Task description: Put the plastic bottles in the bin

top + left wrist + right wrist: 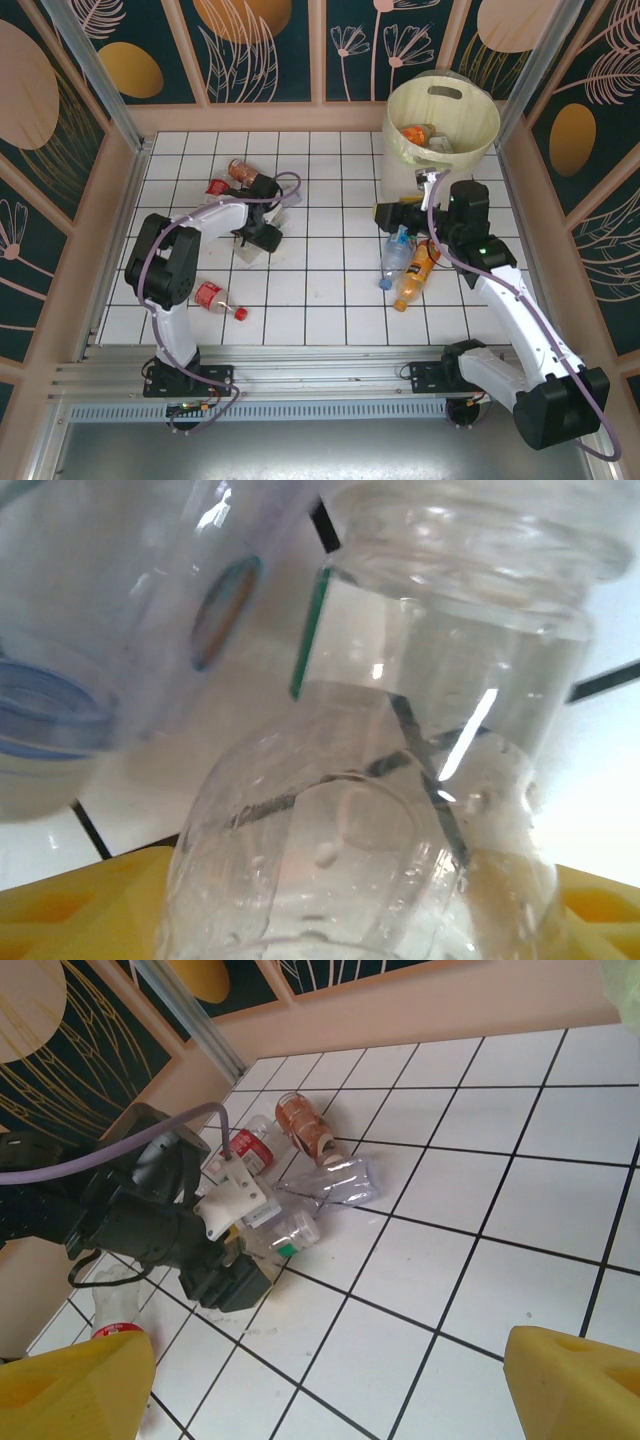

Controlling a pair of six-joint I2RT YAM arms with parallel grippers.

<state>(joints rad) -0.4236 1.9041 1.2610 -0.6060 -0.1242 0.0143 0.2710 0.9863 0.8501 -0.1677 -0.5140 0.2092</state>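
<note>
The left claw (365, 880) has its two yellow fingers (90, 905) either side of a clear, ribbed plastic bottle (380, 820) lying on the white tiled table (610, 810). The bottle's walls fill the gap from one finger to the other, but whether the jaws are already squeezing it cannot be told. A second clear bottle with a blue ring (90, 650) lies just left of it.

Just beyond this claw, seen from the right wrist, lie a crumpled clear bottle (335, 1180), an amber-brown bottle (305, 1125) and a red-labelled clear one (250, 1145).

The right claw (330, 1360) is spread wide and holds and touches nothing. Just on its near side lie a clear bottle with a blue cap (396, 252) and an orange bottle (415, 275). The round pale cream plastic bin (405, 150) stands just beyond the right claw and well to the right of the left one, with a bottle (418, 133) inside.
</note>
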